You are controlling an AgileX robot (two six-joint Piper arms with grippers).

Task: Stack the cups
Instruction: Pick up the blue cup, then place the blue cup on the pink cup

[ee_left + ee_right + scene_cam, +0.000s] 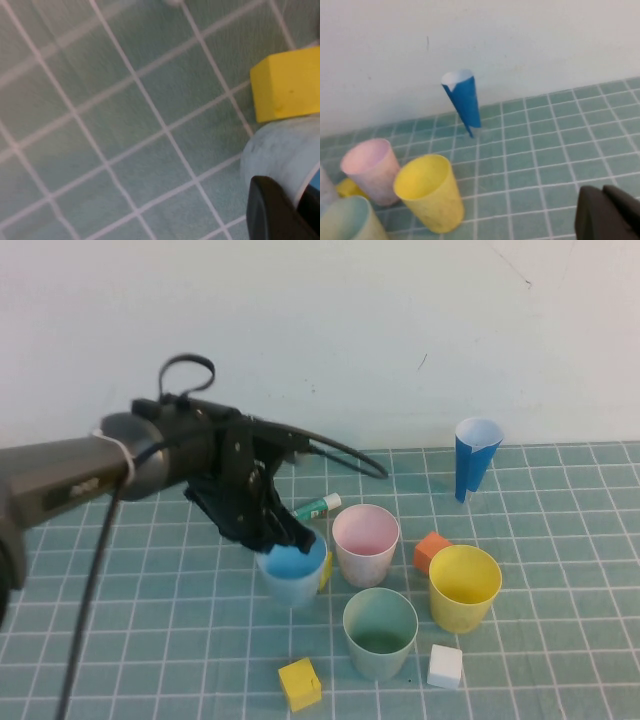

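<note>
Four cups stand on the green grid mat: light blue [293, 575], pale pink [365, 545], pale green [380, 633] and yellow [464, 587]. My left gripper [300, 540] is shut on the light blue cup's rim at its back edge, one finger outside the wall and one inside. The left wrist view shows that cup's wall [280, 150] pinched in the left gripper [295, 200]. My right gripper [607, 210] is shut and empty above the mat, to the right of the yellow cup [430, 192], the pink cup [372, 170] and the green cup [347, 220]. The right arm is outside the high view.
A tall dark-blue cone [474, 458] stands at the back right near the wall. Small blocks lie among the cups: orange [431, 551], white [445, 666], yellow [300, 684] and another yellow one [325, 570] beside the blue cup. A glue stick [318, 506] lies behind the cups.
</note>
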